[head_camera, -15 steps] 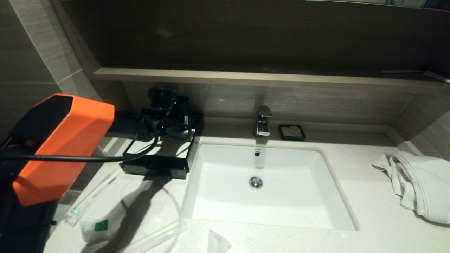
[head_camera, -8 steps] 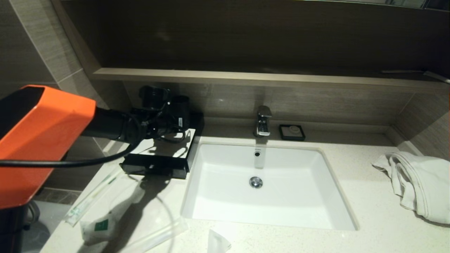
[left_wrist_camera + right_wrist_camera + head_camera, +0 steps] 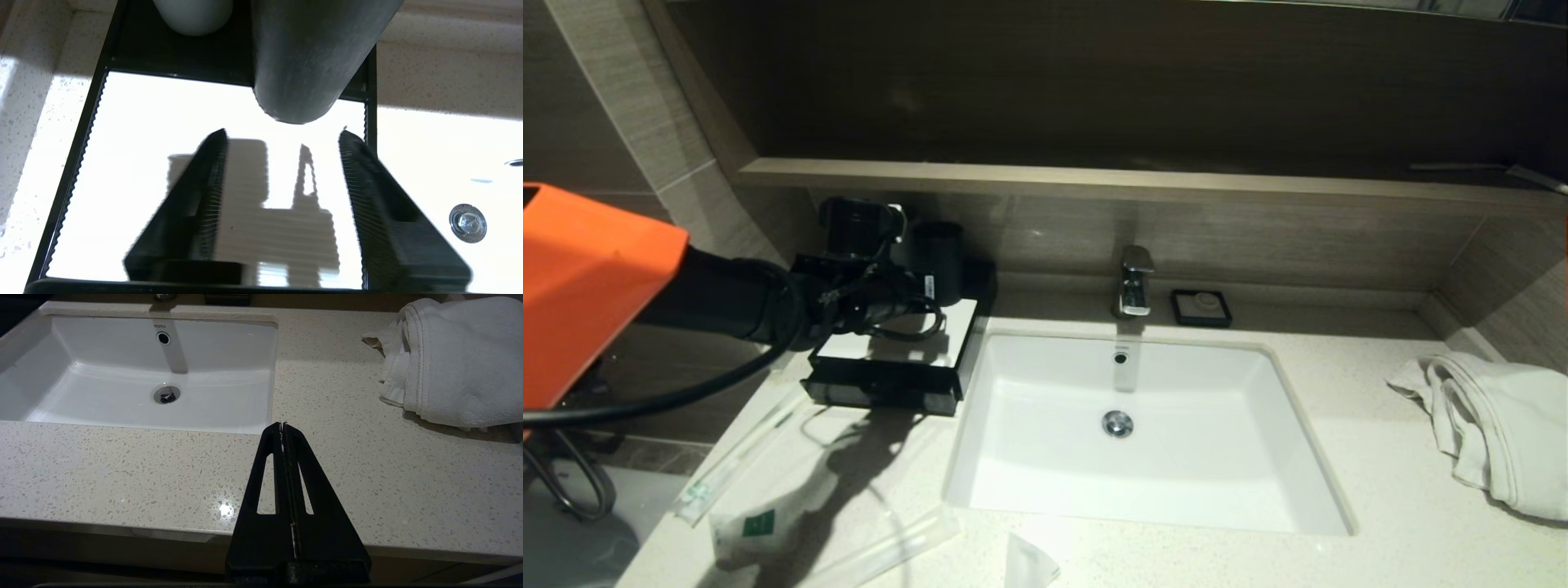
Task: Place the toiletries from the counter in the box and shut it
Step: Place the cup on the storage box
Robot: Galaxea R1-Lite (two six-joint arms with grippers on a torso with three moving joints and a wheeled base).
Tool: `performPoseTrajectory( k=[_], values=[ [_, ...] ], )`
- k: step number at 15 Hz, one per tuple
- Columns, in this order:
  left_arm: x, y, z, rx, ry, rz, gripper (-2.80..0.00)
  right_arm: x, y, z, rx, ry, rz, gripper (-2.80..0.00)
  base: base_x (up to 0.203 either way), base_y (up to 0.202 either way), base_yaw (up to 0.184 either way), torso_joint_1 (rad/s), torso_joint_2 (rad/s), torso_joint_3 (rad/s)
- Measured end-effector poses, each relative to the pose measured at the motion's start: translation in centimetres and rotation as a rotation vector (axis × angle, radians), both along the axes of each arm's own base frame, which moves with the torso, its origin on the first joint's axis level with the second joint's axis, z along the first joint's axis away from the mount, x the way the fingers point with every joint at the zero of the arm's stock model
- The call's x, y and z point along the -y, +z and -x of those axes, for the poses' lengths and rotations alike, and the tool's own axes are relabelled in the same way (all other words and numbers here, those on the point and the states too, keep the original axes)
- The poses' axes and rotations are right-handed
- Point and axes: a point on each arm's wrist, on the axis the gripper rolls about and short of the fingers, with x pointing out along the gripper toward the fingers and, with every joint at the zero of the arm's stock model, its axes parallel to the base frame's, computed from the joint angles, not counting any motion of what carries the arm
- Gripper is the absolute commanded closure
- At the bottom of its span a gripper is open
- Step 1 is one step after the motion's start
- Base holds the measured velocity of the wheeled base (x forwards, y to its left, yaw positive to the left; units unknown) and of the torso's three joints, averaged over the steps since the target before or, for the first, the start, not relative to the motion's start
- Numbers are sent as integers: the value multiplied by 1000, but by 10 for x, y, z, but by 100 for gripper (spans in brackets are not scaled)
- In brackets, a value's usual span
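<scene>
Toiletries lie on the near-left part of the bench (image 3: 1380,457) in the head view, and we count four: one long thin packet (image 3: 739,457) with green print, one short pouch (image 3: 760,527) with a green square, one long clear packet (image 3: 890,549) near the front edge, and one small white packet (image 3: 1025,563) at the bottom edge. All four are outside the box (image 3: 894,359), which sits left of the sink (image 3: 1013,457) with its white top panel facing up. We see one left pincer (image 3: 911,286) reaching over the box's back part, near two cups (image 3: 939,257). One tap (image 3: 1134,282), one black soap dish (image 3: 1201,307) and one white towel (image 3: 1494,425) also stand on the bench.

In the left wrist view, the left pincer (image 3: 282,139) hangs above the white panel of the box (image 3: 135,163), its two fingers (image 3: 212,163) apart with nothing between them. One dark cup (image 3: 310,61) fills the space just past the tips, and a second, pale-looking cup (image 3: 192,16) stands beside it.

In the right wrist view, the right pincer (image 3: 282,426) hovers over bare bench (image 3: 122,465), its two fingers pressed together and empty, with the sink (image 3: 229,412) and the towel (image 3: 453,363) beyond.
</scene>
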Motion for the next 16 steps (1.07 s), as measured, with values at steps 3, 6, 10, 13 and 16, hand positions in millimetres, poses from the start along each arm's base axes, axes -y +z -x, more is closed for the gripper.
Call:
performPoseTrajectory(
  k=[3, 6, 10, 13, 16],
  values=[
    [0, -1, 2, -6, -4, -2, 0, 0, 0, 0, 0, 1, 0, 0, 0, 0, 0, 0, 0, 0],
    [0, -3, 1, -9, -5, -3, 0, 0, 0, 0, 0, 0, 0, 0, 0, 0, 0, 0, 0, 0],
    [2, -11, -5, -18, -6, -8, 0, 0, 0, 0, 0, 0, 0, 0, 0, 0, 0, 0, 0, 0],
    [4, -15, -11, -14, -5, -7, 0, 0, 0, 0, 0, 0, 0, 0, 0, 0, 0, 0, 0, 0],
    [5, -18, -17, -12, -5, -8, 0, 0, 0, 0, 0, 0, 0, 0, 0, 0, 0, 0, 0, 0]
  ],
)
